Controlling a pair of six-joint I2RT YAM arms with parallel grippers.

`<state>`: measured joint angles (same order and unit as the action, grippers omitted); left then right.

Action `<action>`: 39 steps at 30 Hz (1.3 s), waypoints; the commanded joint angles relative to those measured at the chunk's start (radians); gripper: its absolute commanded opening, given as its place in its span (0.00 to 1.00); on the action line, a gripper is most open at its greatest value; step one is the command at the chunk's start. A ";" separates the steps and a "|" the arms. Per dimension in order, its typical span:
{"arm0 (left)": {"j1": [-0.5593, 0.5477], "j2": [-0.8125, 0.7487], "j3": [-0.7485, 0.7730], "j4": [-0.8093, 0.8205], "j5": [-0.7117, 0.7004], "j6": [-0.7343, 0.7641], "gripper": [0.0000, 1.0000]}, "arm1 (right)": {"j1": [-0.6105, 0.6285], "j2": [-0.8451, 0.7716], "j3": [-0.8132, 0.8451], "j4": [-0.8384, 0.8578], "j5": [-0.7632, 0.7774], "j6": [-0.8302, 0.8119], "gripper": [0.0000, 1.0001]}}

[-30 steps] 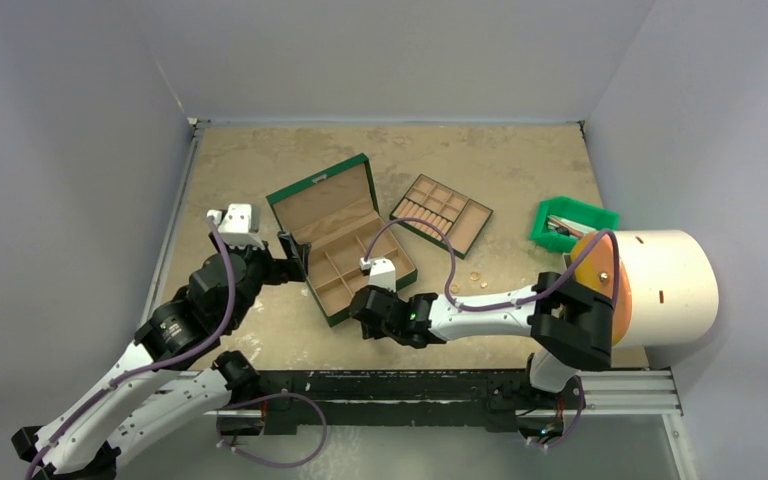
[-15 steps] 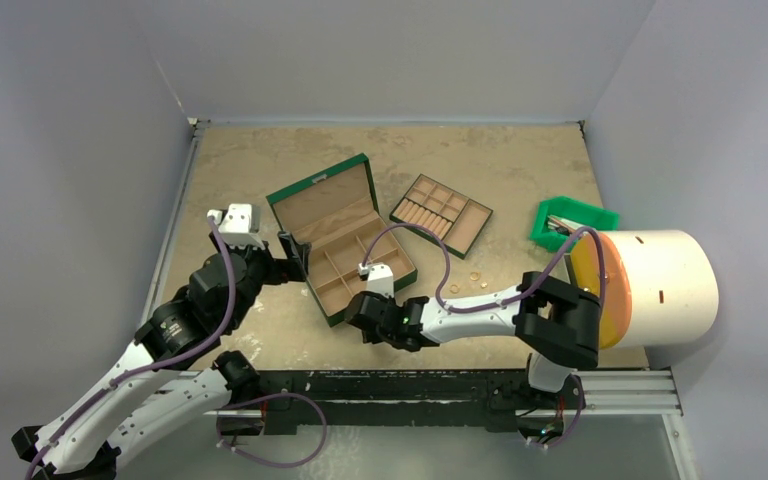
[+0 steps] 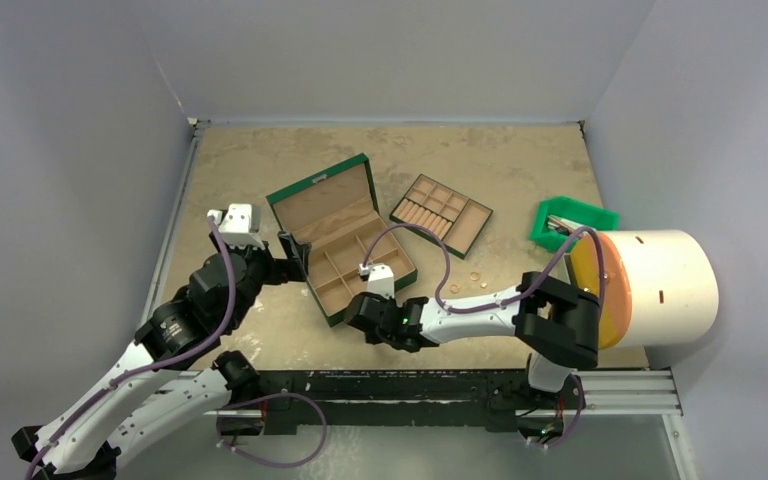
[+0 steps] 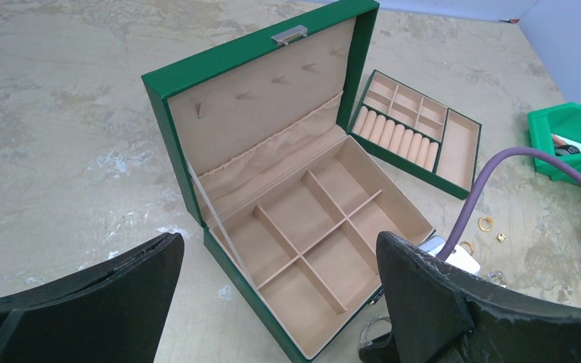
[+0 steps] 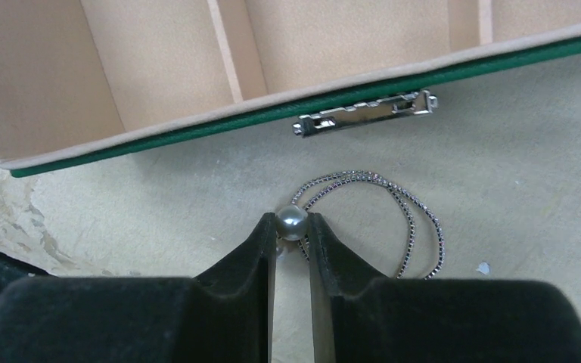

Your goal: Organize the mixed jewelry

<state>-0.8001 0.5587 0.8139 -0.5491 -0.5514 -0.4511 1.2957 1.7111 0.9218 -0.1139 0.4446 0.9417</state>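
Jewelry [image 3: 475, 275] unboxed: found the box's [image 4: 302, 219] visible compartments bare, rings [image 4: 486, 223] loose on the table [image 3: 520, 165] toward its right edge. Found right fingers [image 5: 253, 253] pinched on a pearl chain [image 5: 291, 221] by the box's near wall, left fingers [image 4: 424, 295] wide, empty. Caught that pinch from the right wrist only; overhead, hidden beneath the arm [image 3: 470, 310].

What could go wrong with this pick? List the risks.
1. The right end effector pinches the round pearl only at its very tips, so it may pop out.
2. The chain lies looped on the table; once lifted it could swing and snag the clasp on the green box close by.
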 commanded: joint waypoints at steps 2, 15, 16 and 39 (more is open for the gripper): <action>-0.005 -0.001 0.042 0.018 -0.002 0.014 0.99 | 0.005 -0.084 0.012 -0.067 0.051 0.018 0.00; -0.004 0.003 0.043 0.018 -0.007 0.015 0.99 | 0.005 -0.344 -0.028 -0.289 0.150 0.060 0.00; -0.005 0.002 0.043 0.018 -0.007 0.015 0.99 | 0.005 -0.367 -0.026 -0.304 0.153 0.058 0.00; -0.003 -0.004 0.043 0.018 -0.012 0.015 0.99 | -0.146 -0.413 0.170 -0.166 0.070 -0.383 0.00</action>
<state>-0.8001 0.5625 0.8146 -0.5495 -0.5541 -0.4511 1.2072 1.2633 1.0328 -0.3500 0.6041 0.6643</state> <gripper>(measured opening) 0.991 0.201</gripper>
